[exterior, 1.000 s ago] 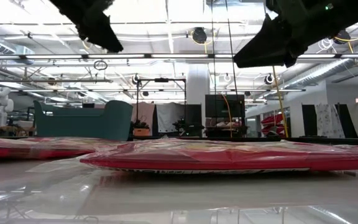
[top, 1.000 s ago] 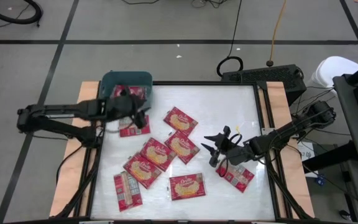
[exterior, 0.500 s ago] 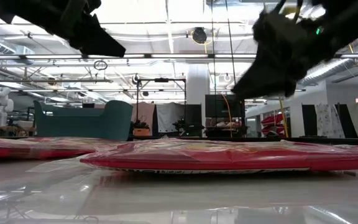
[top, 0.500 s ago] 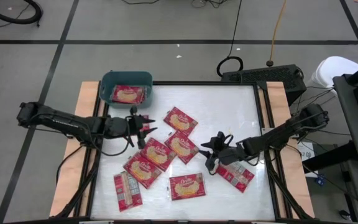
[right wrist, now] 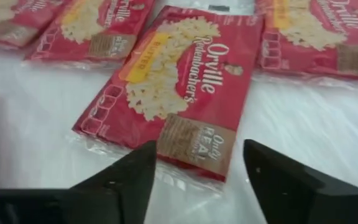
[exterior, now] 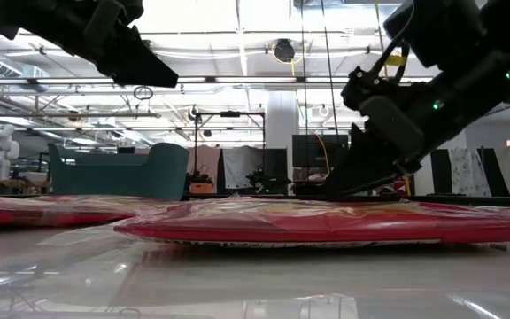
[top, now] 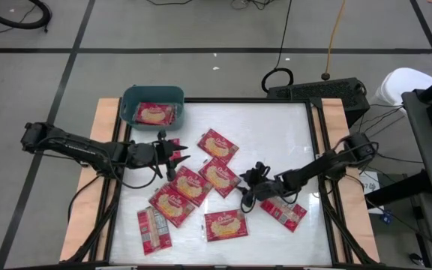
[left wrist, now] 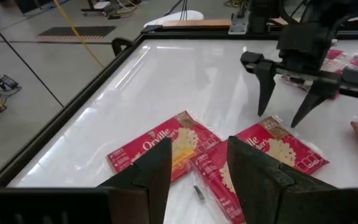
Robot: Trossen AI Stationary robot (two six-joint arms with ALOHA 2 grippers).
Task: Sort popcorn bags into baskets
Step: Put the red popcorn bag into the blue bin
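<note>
— White tabletop [top: 276, 135] first, since it's the biggest thing: where do your arms sit over it?

— My left arm reaches in from the left side, and my left gripper [top: 172, 155] hovers well above the table, near the teal basket [top: 128, 96] (which sits at the table's far left corner). My right arm comes in from the right, its gripper low over the middle.

— And the basket's contents?

— One red popcorn bag [top: 154, 114] lies flat inside it, picture side up.

— The rest of the bags?

— Eight lie loose on the table [top: 218, 144], most in a loose cluster between my two grippers; one by the near edge shows its pale printed back [top: 153, 229].

— What are your fingers doing?

— My left fingers [left wrist: 156, 171] stand parted with nothing between them. My right gripper [top: 247, 196] is spread wide, empty, poised just over a bag near the middle [right wrist: 173, 81], one finger [right wrist: 120, 180] to either side of its end.
</note>
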